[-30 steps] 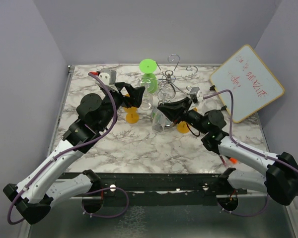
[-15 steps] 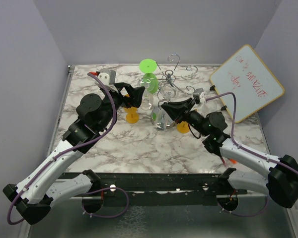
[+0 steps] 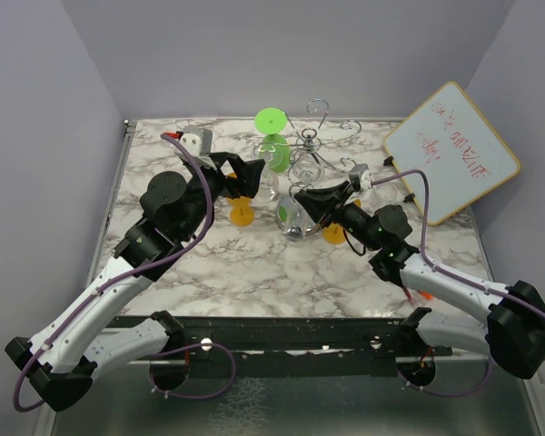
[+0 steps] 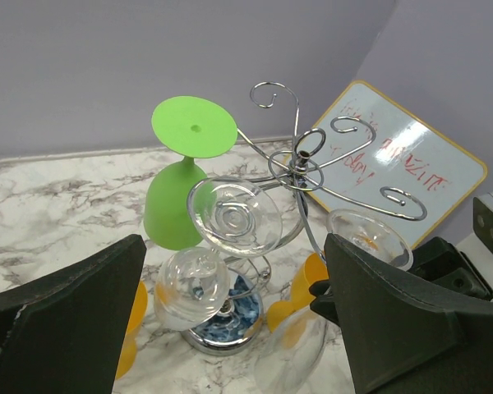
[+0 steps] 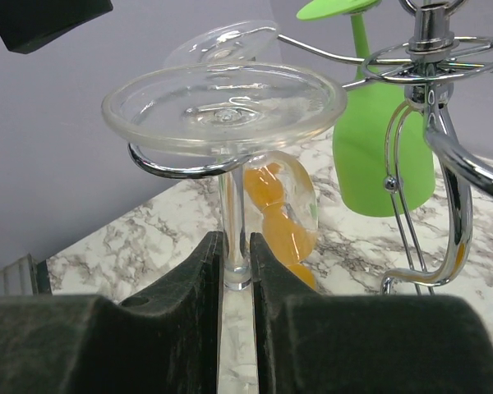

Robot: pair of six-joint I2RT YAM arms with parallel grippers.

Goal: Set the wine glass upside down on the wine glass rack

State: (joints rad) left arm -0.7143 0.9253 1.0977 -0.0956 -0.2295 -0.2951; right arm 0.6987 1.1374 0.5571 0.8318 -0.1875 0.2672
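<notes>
My right claw (image 5: 237,264) is nearly closed on the thin stem of the clear wine glass (image 5: 222,107). It pinches low on the stem so the foot above stays free to meet the wire. The glass hangs upside down, with its foot uppermost and its bowl below, at the middle of the overhead view. In the right wrist view, a curled hook of the wine glass rack (image 5: 431,49) wraps round the stem just beneath the foot. The foot seems to sit on that loop, though I cannot be sure it bears fully. I judge the hanging is all but done, and I hold on only until the hook clearly carries the weight.

My left claw (image 4: 234,271) is spread wide and holds nothing. It hovers at the left of the rack, facing it, and keeps out of the way. A green glass (image 4: 177,205) and another clear glass (image 4: 234,217) already hang inverted there, so the free hooks are few and close together. If I release carelessly, the glass could swing into its neighbours.
</notes>
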